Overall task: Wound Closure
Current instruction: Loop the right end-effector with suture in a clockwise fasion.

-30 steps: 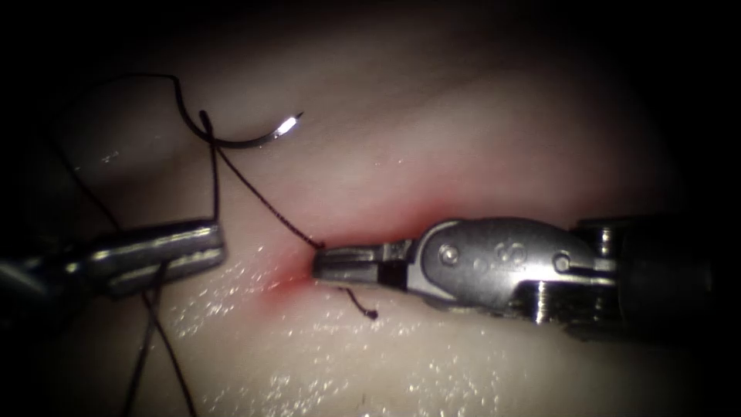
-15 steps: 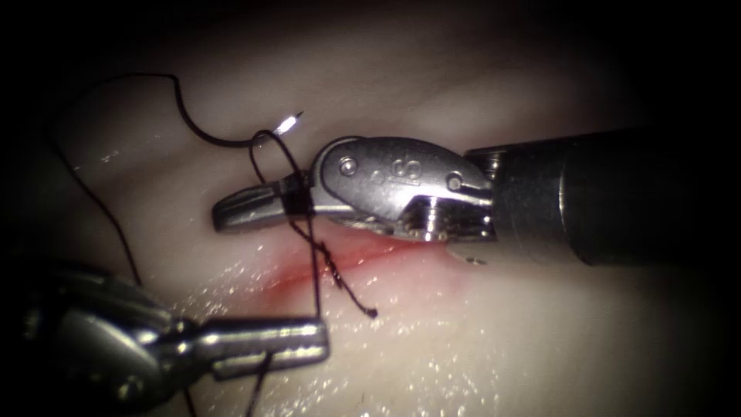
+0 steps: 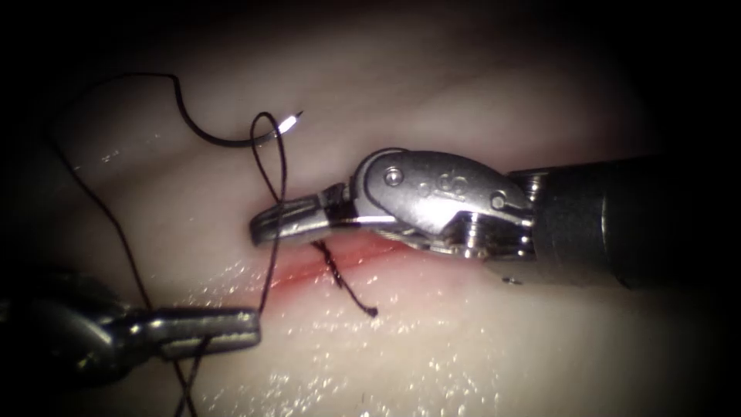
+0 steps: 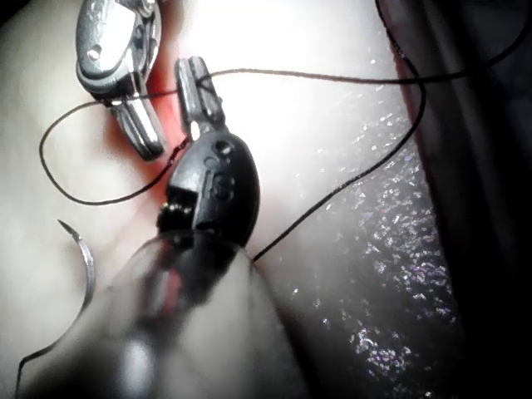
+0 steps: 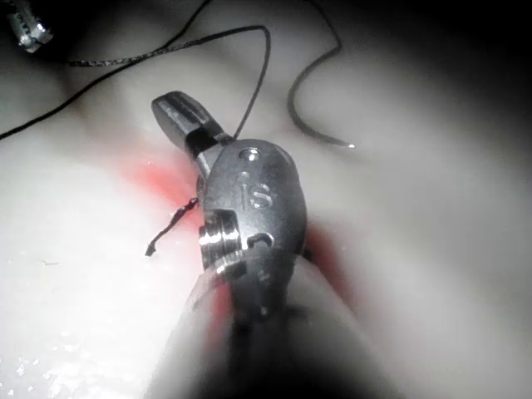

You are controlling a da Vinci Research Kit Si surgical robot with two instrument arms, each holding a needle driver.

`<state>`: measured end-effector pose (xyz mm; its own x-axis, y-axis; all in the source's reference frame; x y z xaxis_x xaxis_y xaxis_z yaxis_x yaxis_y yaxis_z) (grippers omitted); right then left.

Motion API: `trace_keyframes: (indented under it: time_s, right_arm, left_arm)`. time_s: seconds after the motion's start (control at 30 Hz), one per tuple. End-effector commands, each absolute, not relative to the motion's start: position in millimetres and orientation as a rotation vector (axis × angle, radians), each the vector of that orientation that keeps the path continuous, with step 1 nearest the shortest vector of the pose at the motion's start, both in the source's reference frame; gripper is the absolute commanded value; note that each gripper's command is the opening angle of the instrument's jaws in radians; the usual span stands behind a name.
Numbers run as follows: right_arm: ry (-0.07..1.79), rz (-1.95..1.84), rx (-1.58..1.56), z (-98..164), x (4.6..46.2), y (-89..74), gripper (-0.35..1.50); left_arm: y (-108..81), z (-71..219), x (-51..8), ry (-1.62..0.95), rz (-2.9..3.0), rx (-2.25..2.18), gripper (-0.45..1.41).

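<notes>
My left tool (image 3: 251,328) lies in the lower left of the endoscope frame, its jaws closed on the thread (image 3: 266,286), which climbs from the grip toward my right tool (image 3: 258,229) in the centre of the frame. The thread rises past that tool's tip, bends into a narrow loop above it and comes back down to the jaws; they look closed, and I cannot tell whether they pinch the thread or it only drapes over them. The needle (image 3: 231,139) lies loose on the tissue (image 3: 478,340) in the upper left of the frame, held by neither tool and not in the tissue, its bright point (image 3: 292,121) facing right. Below my right tool the cut (image 3: 370,259) runs across the frame with red fluid (image 3: 297,278) along it. A twisted knot sits at the cut, and a short thread tail (image 3: 359,301) trails down from it to the lower right.
</notes>
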<state>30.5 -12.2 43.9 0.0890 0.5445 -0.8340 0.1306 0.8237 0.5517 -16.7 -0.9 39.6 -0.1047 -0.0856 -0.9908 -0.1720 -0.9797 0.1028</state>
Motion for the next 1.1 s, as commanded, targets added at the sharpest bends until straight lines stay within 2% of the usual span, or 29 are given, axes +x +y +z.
trace_keyframes:
  time_s: [0.03,0.53,0.7,1.1]
  right_arm:
    - [1.459,0.328,0.567,45.0,30.3,-13.0,-0.35]
    - [1.383,0.285,0.522,48.7,29.4,-14.4,-0.35]
    - [1.284,0.239,0.502,50.8,29.3,-15.6,-0.35]
    - [1.292,0.309,0.478,48.7,28.0,-14.6,-0.35]
  left_arm:
    - [-1.0,40.0,-17.0,0.293,2.267,-2.065,-0.45]
    - [-0.9,39.7,-16.8,0.299,2.271,-2.045,-0.45]
    - [-0.9,39.7,-16.8,0.302,2.274,-2.037,-0.45]
    - [-1.0,39.9,-16.8,0.313,2.283,-2.017,-0.45]
